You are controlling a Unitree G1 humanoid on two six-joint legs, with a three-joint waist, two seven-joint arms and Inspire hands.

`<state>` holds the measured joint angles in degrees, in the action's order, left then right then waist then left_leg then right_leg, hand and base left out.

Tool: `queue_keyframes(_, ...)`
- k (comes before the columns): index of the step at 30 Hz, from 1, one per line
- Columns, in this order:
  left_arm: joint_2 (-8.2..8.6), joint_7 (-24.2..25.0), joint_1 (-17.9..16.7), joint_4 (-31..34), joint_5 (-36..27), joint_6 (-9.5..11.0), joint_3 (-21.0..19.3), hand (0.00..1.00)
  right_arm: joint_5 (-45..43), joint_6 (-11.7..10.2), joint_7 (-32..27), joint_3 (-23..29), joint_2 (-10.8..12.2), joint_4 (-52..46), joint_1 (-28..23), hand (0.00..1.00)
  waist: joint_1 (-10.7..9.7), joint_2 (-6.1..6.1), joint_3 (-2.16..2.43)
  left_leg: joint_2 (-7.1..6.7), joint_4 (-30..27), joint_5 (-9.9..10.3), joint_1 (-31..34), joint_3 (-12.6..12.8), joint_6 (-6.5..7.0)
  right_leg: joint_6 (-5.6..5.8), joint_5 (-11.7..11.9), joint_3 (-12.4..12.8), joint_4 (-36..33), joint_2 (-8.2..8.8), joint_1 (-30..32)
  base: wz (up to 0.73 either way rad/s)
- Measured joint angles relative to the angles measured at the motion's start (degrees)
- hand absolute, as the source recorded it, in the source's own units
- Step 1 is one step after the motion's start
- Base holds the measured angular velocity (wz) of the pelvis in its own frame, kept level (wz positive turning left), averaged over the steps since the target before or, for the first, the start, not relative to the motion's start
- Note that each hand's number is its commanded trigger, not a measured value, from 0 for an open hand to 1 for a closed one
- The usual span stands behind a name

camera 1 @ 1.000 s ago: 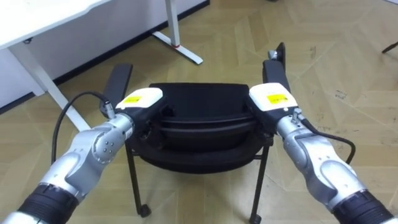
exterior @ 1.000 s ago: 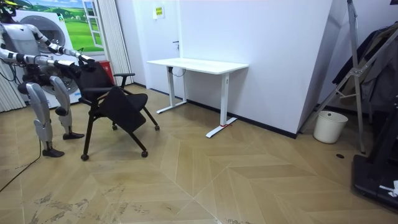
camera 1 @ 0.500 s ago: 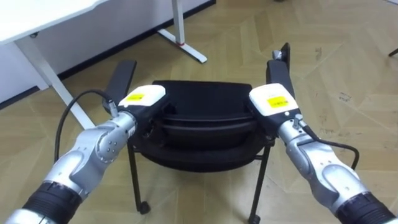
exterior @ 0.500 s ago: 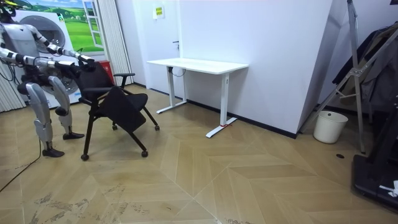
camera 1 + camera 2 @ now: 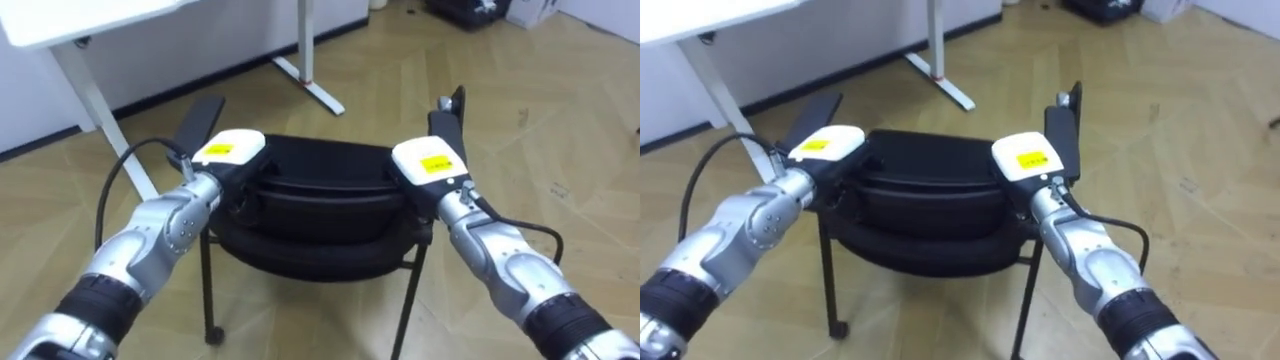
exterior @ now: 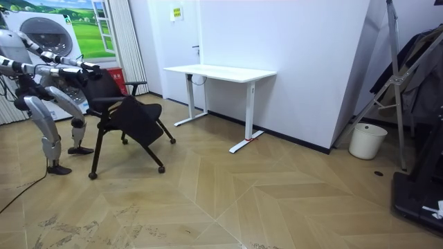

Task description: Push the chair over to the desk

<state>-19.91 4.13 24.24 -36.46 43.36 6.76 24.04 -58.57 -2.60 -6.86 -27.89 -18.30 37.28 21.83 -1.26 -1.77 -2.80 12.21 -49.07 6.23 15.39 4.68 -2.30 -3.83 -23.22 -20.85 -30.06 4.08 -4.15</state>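
Hands sit at either end of the black mesh-backed office chair (image 5: 318, 185), which stands directly in front of the robot with its backrest turned towards it. We see the left hand (image 5: 228, 148) resting on the top edge of the backrest at its left corner, and the right hand (image 5: 428, 162) on the same edge at the right corner. Both show us only their white backs; the fingers go down over the far side of the backrest, so we cannot tell whether they are curled round it or lie straight.

Just outside each hand, the chair's flat black armrests (image 5: 196, 122) point away from the robot. Thin black legs run down to small castors (image 5: 212, 336) on the light wooden parquet floor (image 5: 540, 110).

From the room view we find the robot at the left, leaning forward behind the chair with both arms stretched out. Ahead and to the robot's left stands a white rectangular desk (image 6: 221, 71) on white metal legs, set against the white wall; its long foot (image 5: 312, 85) lies on the floor beyond the chair. Well apart, by the wall at the room view's right, stands a white plastic bucket (image 6: 367, 141).
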Motion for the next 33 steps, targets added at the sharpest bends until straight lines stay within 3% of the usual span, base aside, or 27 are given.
queue_keyframes(2,0.71,-1.4,0.2,-0.8,0.0,0.0,0.1,1.00,0.0,-0.3,-1.0,0.1,-0.5,0.0,0.2,1.00,-0.5,0.35,0.16,-1.46,0.0,-0.4,3.5,0.5,0.11,-0.41,-0.4,-1.3,-0.7,-0.02,0.5,0.20)
queue_keyframes(4,0.86,-3.3,0.3,-0.8,0.1,0.1,0.5,1.00,0.1,-0.6,-2.1,0.1,-1.0,0.3,0.5,1.00,0.7,0.52,0.10,-4.36,6.0,-0.4,6.1,3.4,0.26,-1.09,-1.1,-2.1,-2.1,0.64,2.0,-0.12)
queue_keyframes(6,0.90,-3.7,0.9,-0.8,0.1,0.2,0.9,1.00,0.6,-1.3,-2.7,0.2,-1.7,0.3,0.5,1.00,1.6,0.44,0.16,-5.88,12.1,-0.5,6.5,5.4,0.32,-0.50,-2.1,-2.0,-2.7,0.24,2.5,-0.11)
queue_keyframes(8,0.39,-3.8,1.6,-0.4,0.1,0.8,1.1,1.00,1.0,-1.3,-3.6,0.6,-1.8,0.3,0.5,1.00,2.1,0.41,0.17,-6.47,15.3,-0.9,6.9,6.2,1.01,-0.75,-2.5,-1.9,-2.7,-0.12,3.4,-0.08)
queue_keyframes(10,0.22,-4.1,3.0,-0.3,0.6,0.9,1.5,1.00,1.5,-1.3,-5.0,1.2,-1.8,0.7,0.7,1.00,3.5,-0.77,0.82,-6.90,18.5,-1.3,6.5,6.7,1.72,-0.25,-2.7,-0.9,-2.9,0.26,5.0,-0.16)
queue_keyframes(11,0.16,-4.1,3.3,-0.1,0.6,0.9,1.5,1.00,1.5,-1.3,-5.4,1.4,-1.8,0.8,0.9,1.00,3.6,-0.90,0.83,-6.84,18.6,-1.2,6.4,6.9,1.79,-0.04,-2.9,-0.9,-3.0,0.43,5.3,-0.16)
queue_keyframes(14,0.16,-4.8,5.0,-0.2,1.5,1.1,1.5,1.00,2.3,-1.3,-7.0,2.1,-1.6,2.1,2.0,1.00,4.8,-2.86,0.85,-7.56,18.9,-0.8,5.6,9.1,3.16,1.23,-4.6,0.2,-4.9,2.60,6.2,-0.12)
queue_keyframes(16,-0.26,-5.5,6.1,-0.5,1.7,1.8,1.4,1.00,3.0,-1.3,-7.8,2.0,-1.2,3.5,3.5,1.00,5.3,-4.44,0.97,-9.45,17.4,2.1,4.6,10.6,6.94,2.58,-5.4,1.0,-8.6,5.37,6.7,-0.19)
queue_keyframes(17,-0.42,-6.1,6.6,-0.8,1.8,2.1,1.4,1.00,3.2,-1.3,-7.9,2.0,-1.2,3.9,4.3,1.00,5.5,-4.60,0.76,-9.94,16.4,3.2,4.8,10.5,7.05,3.06,-5.7,0.9,-11.5,6.00,7.6,-0.26)
queue_keyframes(18,-0.78,-7.1,7.7,-1.4,1.8,2.4,1.0,1.00,3.2,-1.2,-7.9,2.0,-0.9,4.7,6.4,1.00,6.1,-4.27,-0.30,-10.00,14.2,4.8,5.1,10.2,7.53,4.17,-3.7,0.8,-19.7,7.84,11.0,-0.28)
queue_keyframes(19,-0.93,-7.7,8.5,-2.0,1.8,2.6,1.0,1.00,3.2,-1.0,-7.9,2.0,-0.7,5.2,7.4,1.00,6.1,-3.69,-0.73,-9.98,12.5,6.3,5.5,9.3,7.73,4.71,0.6,1.4,-26.8,9.33,14.2,-0.21)
queue_keyframes(20,-0.92,-7.9,8.7,-2.3,1.8,2.8,1.0,1.00,3.2,-1.0,-7.9,2.0,-0.6,5.3,7.5,1.00,6.1,-3.59,-0.81,-9.99,12.0,6.9,5.3,8.9,7.80,4.74,3.0,1.9,-29.4,9.77,15.6,0.00)
queue_keyframes(21,-1.06,-8.2,8.7,-2.5,2.0,3.2,1.1,1.00,3.2,-1.0,-8.0,2.1,-0.4,5.5,7.3,1.00,6.0,-3.36,-0.86,-9.92,11.5,8.0,4.8,8.3,7.78,4.95,7.6,2.9,-33.3,10.08,17.7,0.04)
queue_keyframes(22,-1.25,-8.6,8.7,-2.5,2.0,3.5,1.4,1.00,3.4,-1.0,-8.2,2.0,0.0,5.7,7.2,1.00,6.2,-2.98,-0.96,-9.70,11.4,8.9,4.2,7.9,7.74,5.65,10.8,4.4,-36.1,10.24,19.6,0.00)
queue_keyframes(23,-1.31,-8.7,8.8,-2.7,2.0,3.6,1.4,1.00,3.5,-1.0,-8.5,2.0,0.1,5.8,7.2,1.00,6.2,-2.99,-0.96,-9.68,11.4,9.2,3.9,7.7,7.69,6.10,10.9,4.7,-36.9,10.32,20.5,-0.14)
queue_keyframes(25,-1.53,-9.9,9.3,-4.1,1.8,4.2,1.5,1.00,3.5,-0.5,-9.3,1.7,0.7,6.0,7.6,1.00,6.6,-2.17,-1.35,-9.60,11.0,10.7,2.6,6.4,7.27,6.37,8.0,4.9,-37.4,11.13,24.7,-0.09)
queue_keyframes(26,-1.50,-10.2,9.3,-4.6,1.8,4.4,1.5,1.00,3.5,-0.2,-9.6,1.5,0.9,6.1,7.6,1.00,6.6,-2.13,-1.38,-9.45,11.1,11.1,1.9,6.1,7.10,6.35,7.5,4.9,-36.3,11.20,25.5,0.11)
queue_keyframes(27,-1.30,-10.6,9.3,-5.8,1.8,4.7,1.8,1.00,3.5,0.1,-10.0,0.8,1.1,6.6,7.3,1.00,6.4,-1.31,-1.68,-8.64,11.1,11.9,0.7,5.6,6.45,6.30,7.1,5.0,-32.5,10.78,26.8,0.26)
queue_keyframes(29,-1.43,-10.8,9.3,-6.6,1.8,4.9,2.4,1.00,4.0,0.2,-10.1,0.1,1.3,6.9,6.9,1.00,6.1,-1.29,-1.35,-7.87,11.1,12.9,-0.5,4.0,5.23,6.34,7.4,4.9,-23.1,10.59,27.9,0.42)
queue_keyframes(31,-1.56,-10.8,9.3,-6.8,1.8,4.9,3.3,1.00,4.4,0.1,-10.3,0.0,1.5,7.0,6.0,1.00,5.5,-2.10,-0.86,-7.56,11.0,14.1,-2.0,1.4,3.15,6.53,11.2,5.1,-5.9,10.04,26.3,0.56)
queue_keyframes(32,-1.49,-10.8,9.2,-7.0,1.8,4.9,3.3,1.00,4.4,0.0,-10.3,0.0,1.5,7.0,5.9,1.00,5.4,-2.05,-0.86,-7.33,10.5,14.7,-2.3,0.7,2.58,6.48,12.7,5.3,-2.8,9.76,25.6,0.53)
queue_keyframes(33,-1.25,-10.9,8.9,-7.4,1.8,4.9,3.2,1.00,4.4,0.0,-10.3,0.0,1.8,7.4,5.9,1.00,5.2,-1.34,-0.77,-6.01,9.2,16.1,-3.0,-0.9,1.13,6.00,15.9,5.0,-1.8,8.65,24.2,0.43)
